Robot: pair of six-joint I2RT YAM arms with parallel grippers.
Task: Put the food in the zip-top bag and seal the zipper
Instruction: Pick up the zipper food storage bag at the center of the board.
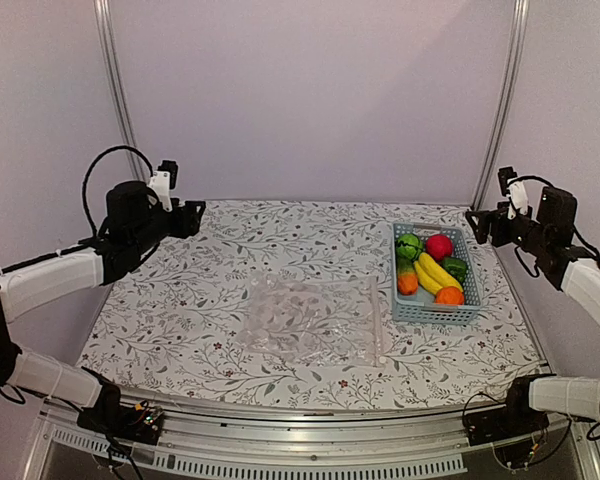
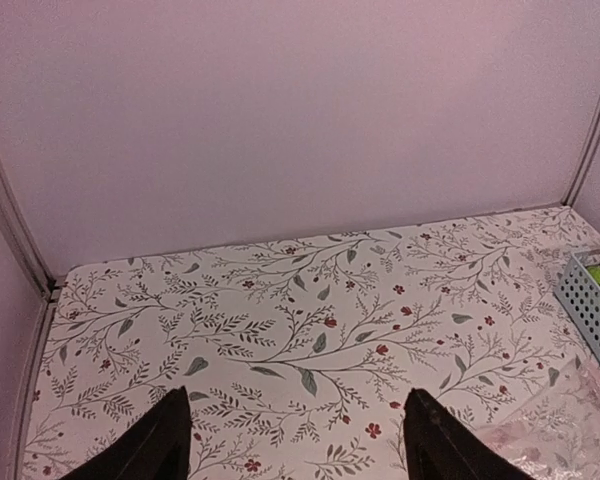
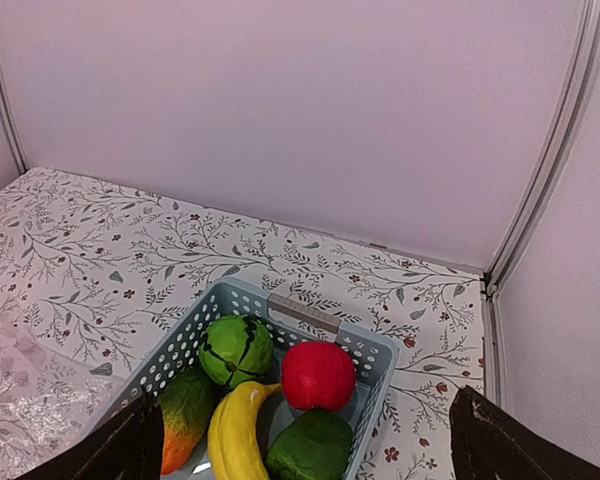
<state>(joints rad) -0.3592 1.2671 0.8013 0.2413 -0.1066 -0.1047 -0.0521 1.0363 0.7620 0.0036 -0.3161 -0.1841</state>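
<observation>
The left gripper [image 2: 298, 402] was partly open and the right gripper [image 3: 307, 402] wide open, and both held nothing. The food [image 1: 432, 272] sat in the basket [image 1: 435, 314] beside the bag [image 1: 310, 320].

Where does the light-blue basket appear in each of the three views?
Top external: basket on the right part of the table, just right of the bag.
Left wrist: basket cut off at the right edge.
Right wrist: basket at bottom centre.
Shared landmark: the clear zip-top bag, beside the basket in every view.
</observation>
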